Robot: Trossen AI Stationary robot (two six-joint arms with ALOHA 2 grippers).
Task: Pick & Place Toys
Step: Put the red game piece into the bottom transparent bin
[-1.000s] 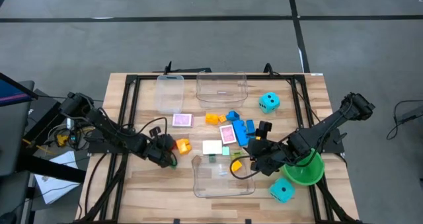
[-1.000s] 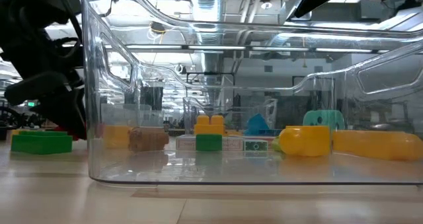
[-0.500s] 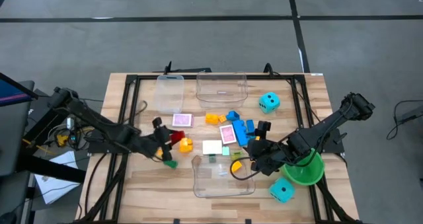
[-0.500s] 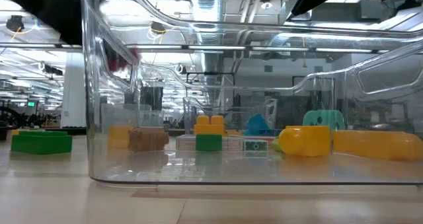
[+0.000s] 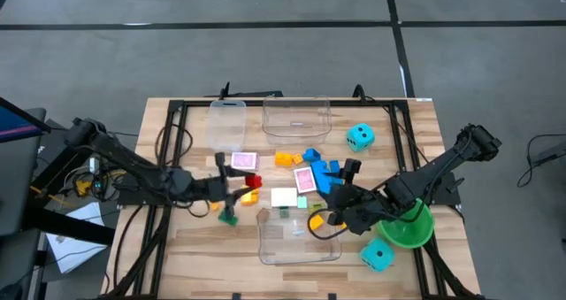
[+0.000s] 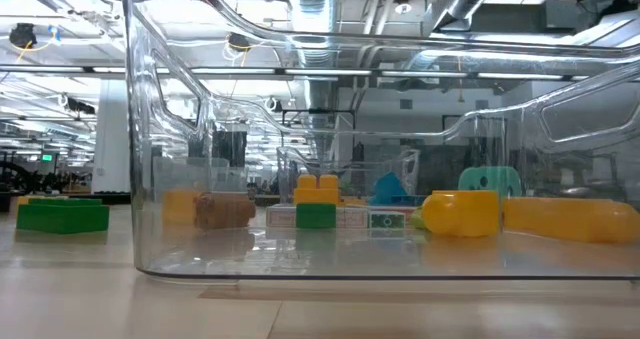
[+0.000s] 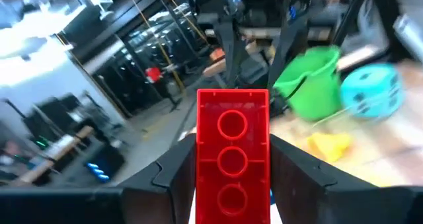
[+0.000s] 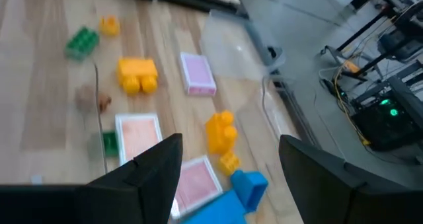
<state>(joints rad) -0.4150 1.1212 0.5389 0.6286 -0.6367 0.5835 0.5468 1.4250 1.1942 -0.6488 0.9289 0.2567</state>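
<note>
The wooden table (image 5: 190,247) carries nearly the whole job undone. Of its containers, the near clear tub (image 5: 299,238) seems to hold only a small green piece and perhaps a yellow one near its far edge; the far clear tub (image 5: 296,119) and the smaller lidded tub (image 5: 227,125) look empty from above. The green bowl (image 5: 409,230) sits by the right arm, its inside not readable.

Most toys lie loose in the middle of the table: one cyan die (image 5: 359,138) near the far tub, the other die (image 5: 378,255) just beside the bowl, pink-backed cards (image 5: 244,161), a white card (image 5: 283,196), blue bricks (image 5: 324,178), an orange brick (image 5: 285,158), a yellow brick (image 5: 247,195) and a green brick (image 5: 229,218) to the left of the near tub.

The left pincer (image 5: 240,183) is partly closed on a red brick (image 7: 232,152), lifted above the table left of the near tub; dropping it into a tub looks like the step in hand. The right pincer (image 5: 340,196) hovers over the blue bricks, fingers spread and holding nothing.

So, one brick in the air, almost everything left.
</note>
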